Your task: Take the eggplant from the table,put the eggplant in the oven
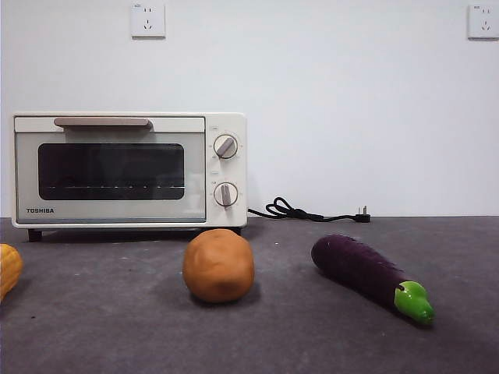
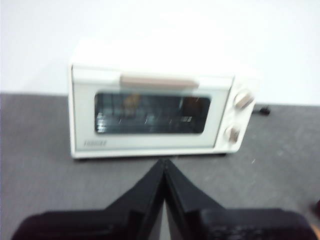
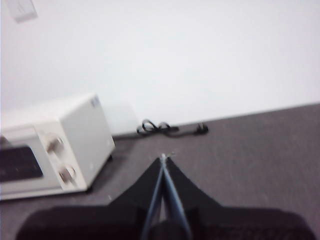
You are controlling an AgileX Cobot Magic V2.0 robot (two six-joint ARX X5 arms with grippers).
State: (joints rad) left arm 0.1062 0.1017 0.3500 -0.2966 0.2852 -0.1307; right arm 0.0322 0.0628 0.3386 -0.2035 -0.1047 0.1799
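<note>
The tabletop (image 1: 93, 327) is the biggest thing I see, dark grey, filling the low part of the front view. The oven (image 1: 129, 170) stands at the back, around 10 o'clock in that view, and its door is shut. In front of it sits a round brown lump (image 1: 218, 265). The eggplant (image 1: 368, 275) lies flat on the tabletop at about 4 o'clock, well apart from the oven. Its long body runs from 10 o'clock to 4 o'clock, green cap (image 1: 413, 301) toward me.

My left claw (image 2: 164, 162) is pressed together and holds nothing; it faces the oven door. My right claw (image 3: 163, 157) is pressed together too, with the oven off at its 9 o'clock. I think the right arm is nearer the eggplant.

Only the front view shows the eggplant. Neither wrist view has it, so I cannot tell just how it lies from either claw
</note>
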